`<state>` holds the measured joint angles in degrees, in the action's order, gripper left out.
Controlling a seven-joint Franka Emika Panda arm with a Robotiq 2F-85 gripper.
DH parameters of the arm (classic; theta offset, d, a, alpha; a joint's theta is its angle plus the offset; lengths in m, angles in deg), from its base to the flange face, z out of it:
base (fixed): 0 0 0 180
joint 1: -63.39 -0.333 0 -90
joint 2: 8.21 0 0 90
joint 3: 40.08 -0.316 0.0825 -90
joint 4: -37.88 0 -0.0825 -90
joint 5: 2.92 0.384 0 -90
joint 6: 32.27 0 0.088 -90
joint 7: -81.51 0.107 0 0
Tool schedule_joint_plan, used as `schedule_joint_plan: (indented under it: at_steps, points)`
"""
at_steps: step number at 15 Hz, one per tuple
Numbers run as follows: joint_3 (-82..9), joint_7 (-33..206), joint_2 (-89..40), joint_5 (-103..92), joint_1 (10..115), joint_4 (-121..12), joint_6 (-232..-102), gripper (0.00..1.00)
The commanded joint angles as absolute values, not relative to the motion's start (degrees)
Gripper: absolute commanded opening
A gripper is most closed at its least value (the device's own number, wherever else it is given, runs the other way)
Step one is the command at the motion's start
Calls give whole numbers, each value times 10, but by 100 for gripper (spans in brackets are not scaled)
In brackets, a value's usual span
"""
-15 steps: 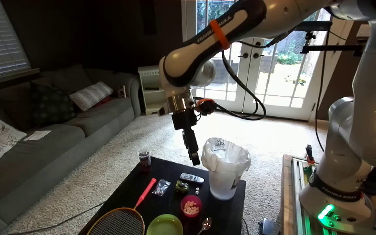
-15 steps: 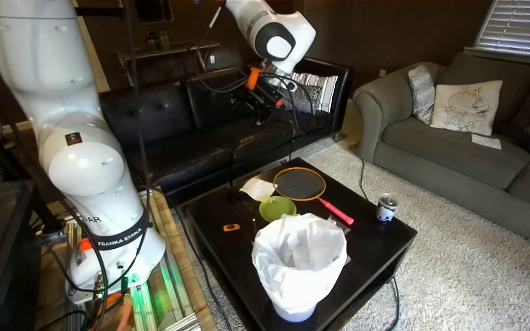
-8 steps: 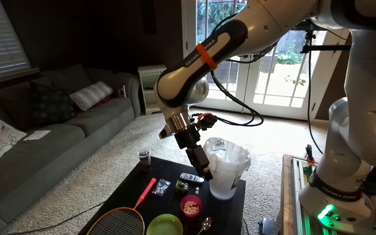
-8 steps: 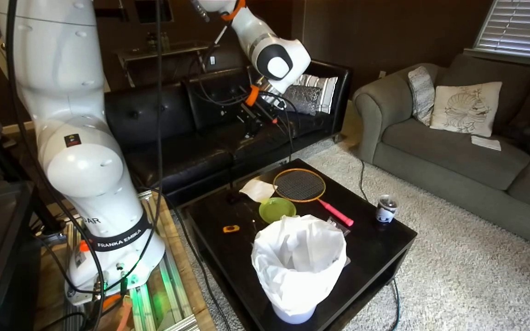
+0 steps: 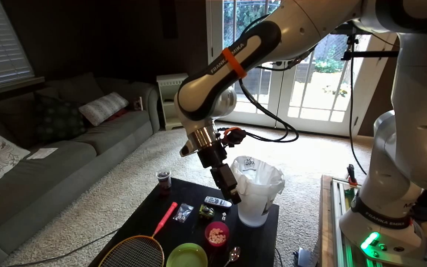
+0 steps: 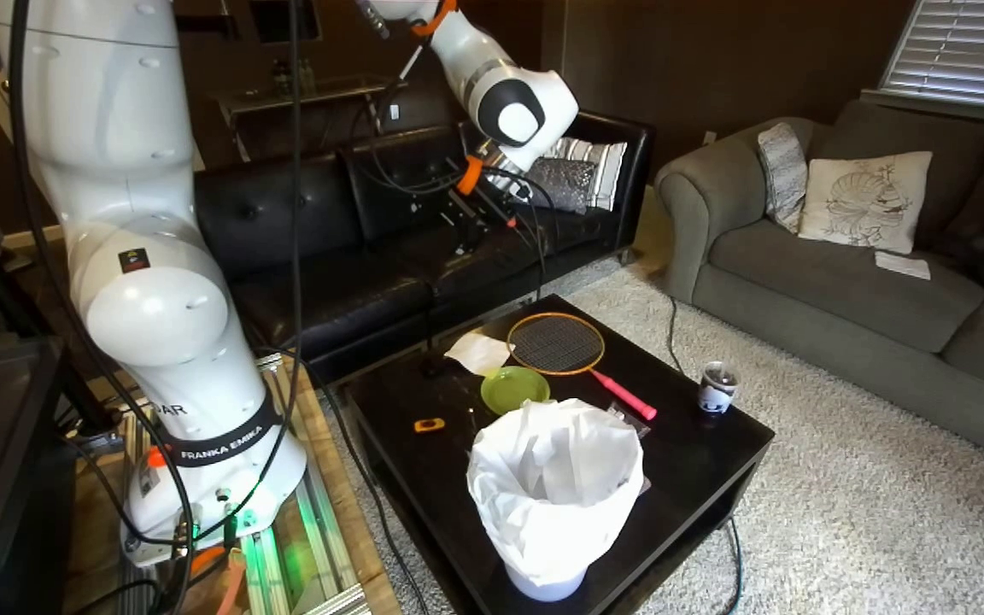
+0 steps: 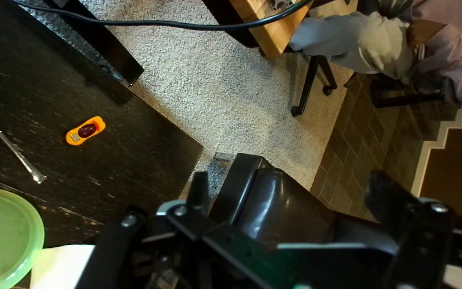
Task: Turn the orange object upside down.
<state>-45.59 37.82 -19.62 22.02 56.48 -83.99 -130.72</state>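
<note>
Small, red-centred, orange plastic-looking oblong [image 7: 86, 130] lies left in wrist view on dark wood-look tabletop [image 7: 134, 148], likely light, stiff, slick, best pinched across its long sides; black two-fingered gripper [image 7: 289, 190] spread wide, empty.

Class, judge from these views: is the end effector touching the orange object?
Apart. The wrist view shows a stretch of dark tabletop between the orange object and the open end effector.

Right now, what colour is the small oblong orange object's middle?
Dark red middle, clearest in the wrist view.
</note>
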Motion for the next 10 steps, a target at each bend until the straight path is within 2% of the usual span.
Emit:
schedule_joint_plan:
  at_steps: [1, 10]
  points:
    - [-469, 369, -210, 219, 576, -833, -1304, 100]
    - [-537, 369, -372, 214, 547, -771, -1281, 100]
